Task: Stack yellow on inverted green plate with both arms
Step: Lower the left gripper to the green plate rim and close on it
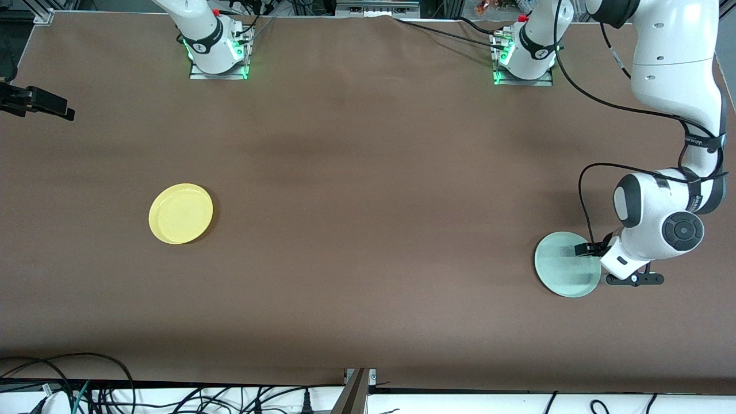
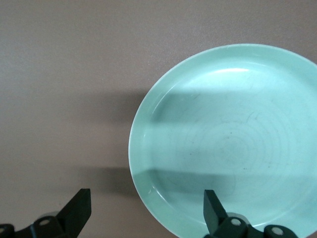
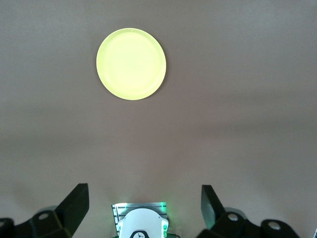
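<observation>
Yellow plate (image 1: 180, 213) lying rim-up toward the right arm's end, green plate (image 1: 566, 264) toward the left arm's end
Left gripper (image 2: 147, 213) spread wide, low over green rim's 3 o'clock edge; right gripper (image 3: 143, 208) wide, waiting high

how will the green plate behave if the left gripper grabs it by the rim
The green plate looks rigid, so it probably won't flex. Its glossy surface suggests the open left gripper might slip. Being flat and low, it should slide rather than roll.

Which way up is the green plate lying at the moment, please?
Right side up, not yet inverted: the green plate shows its hollow inside with the rim raised around it. The open left hand hovers over its edge.
</observation>
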`<state>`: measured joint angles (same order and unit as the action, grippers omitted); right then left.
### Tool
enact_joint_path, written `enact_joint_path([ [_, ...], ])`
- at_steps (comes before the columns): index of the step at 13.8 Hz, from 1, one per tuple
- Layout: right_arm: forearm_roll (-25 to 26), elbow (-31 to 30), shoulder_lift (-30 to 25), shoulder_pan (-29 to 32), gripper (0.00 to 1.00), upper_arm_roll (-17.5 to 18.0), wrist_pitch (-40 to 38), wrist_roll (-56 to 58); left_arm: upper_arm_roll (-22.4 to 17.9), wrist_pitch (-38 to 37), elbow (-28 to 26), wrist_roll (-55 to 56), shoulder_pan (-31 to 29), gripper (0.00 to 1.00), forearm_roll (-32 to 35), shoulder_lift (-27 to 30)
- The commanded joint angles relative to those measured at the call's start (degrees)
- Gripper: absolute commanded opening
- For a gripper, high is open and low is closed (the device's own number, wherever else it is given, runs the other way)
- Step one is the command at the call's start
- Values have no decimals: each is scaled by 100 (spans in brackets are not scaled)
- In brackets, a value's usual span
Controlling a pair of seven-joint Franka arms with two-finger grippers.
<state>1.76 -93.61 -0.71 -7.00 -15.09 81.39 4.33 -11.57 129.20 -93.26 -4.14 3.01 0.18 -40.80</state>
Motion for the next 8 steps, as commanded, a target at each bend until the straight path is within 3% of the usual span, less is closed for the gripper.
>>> enact_joint_path([
  [1,-36,132,44,15,100,-3,-115,6,49,175,115,-60,-116,100,-10,-191],
  [3,-36,124,44,15,100,-3,-115,6,49,175,115,-60,-125,100,-1,-191],
  [4,-36,132,44,15,100,-3,-115,6,49,175,115,-60,-125,85,-10,-191],
  [8,-36,132,44,15,100,-3,-115,6,58,167,115,-61,-195,54,-10,-200],
])
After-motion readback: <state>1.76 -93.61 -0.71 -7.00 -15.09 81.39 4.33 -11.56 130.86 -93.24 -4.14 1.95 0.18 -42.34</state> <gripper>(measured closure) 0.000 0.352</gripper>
